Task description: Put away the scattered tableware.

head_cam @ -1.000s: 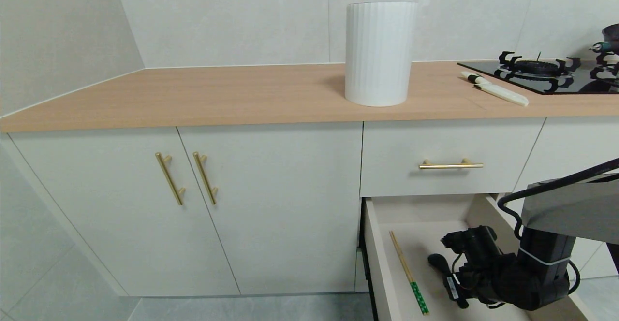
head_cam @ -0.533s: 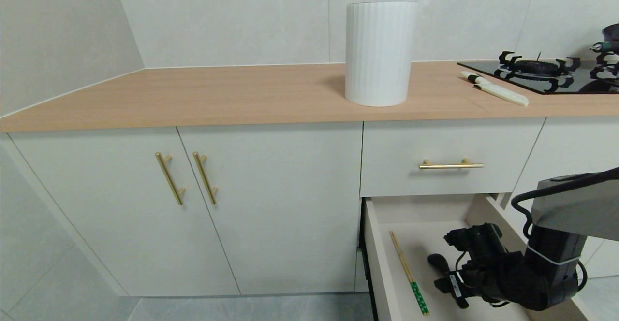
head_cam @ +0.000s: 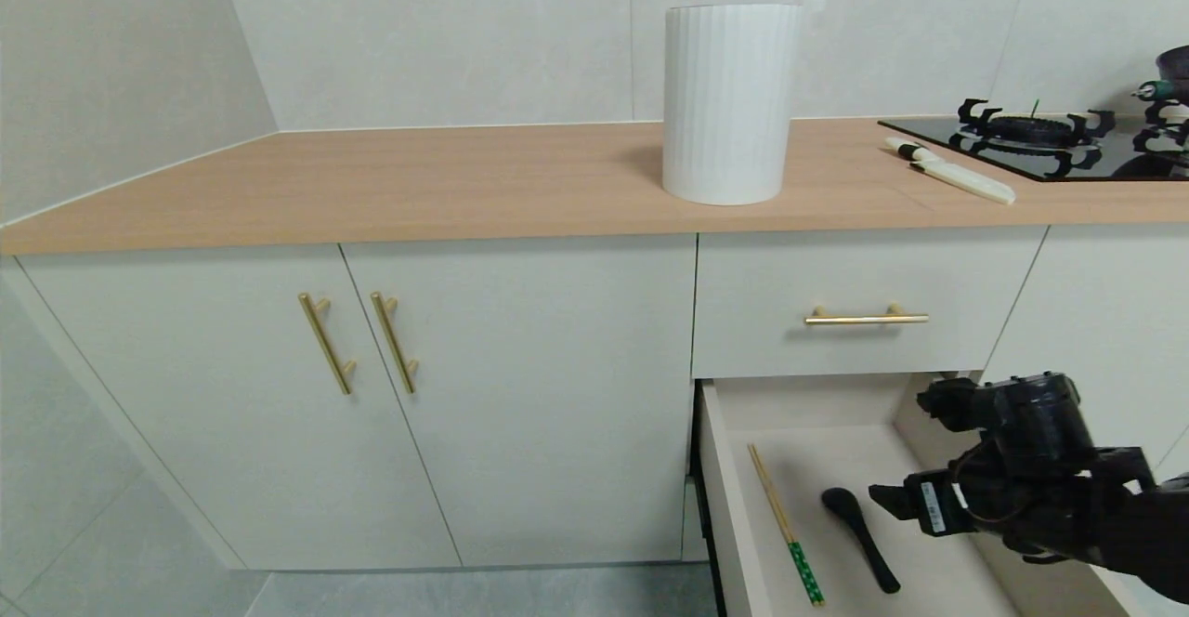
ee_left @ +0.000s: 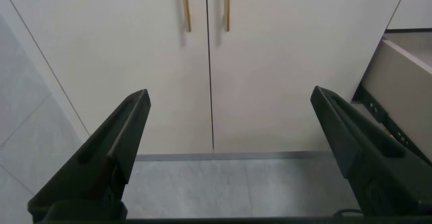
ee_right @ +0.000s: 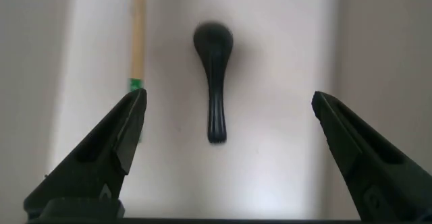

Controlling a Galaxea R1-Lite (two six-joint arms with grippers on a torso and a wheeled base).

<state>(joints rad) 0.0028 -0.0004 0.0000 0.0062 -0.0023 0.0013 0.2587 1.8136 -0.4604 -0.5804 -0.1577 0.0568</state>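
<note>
Black spoon (head_cam: 859, 538) lies flat on floor of open drawer (head_cam: 729, 505), just beside chopsticks (head_cam: 785, 533), not touching them. Right gripper (head_cam: 915, 448) hangs above drawer's right part, jaws wide apart, holding nothing. Left gripper (ee_left: 229, 109) is low before cabinet doors (ee_left: 270, 69), jaws apart too, empty.

Spoon step looks done. For clean exit: raise right arm straight, keep clear of drawer wall and brass handle (head_cam: 866, 319) above. Knife (head_cam: 952, 171) on counter (head_cam: 464, 180) near stove (head_cam: 1040, 134) is probably next; take it by grip end, approach from above.

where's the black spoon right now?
Head view, lower right: the black spoon lies flat in the open drawer, just right of the chopsticks and apart from them, under the open right gripper.
</note>
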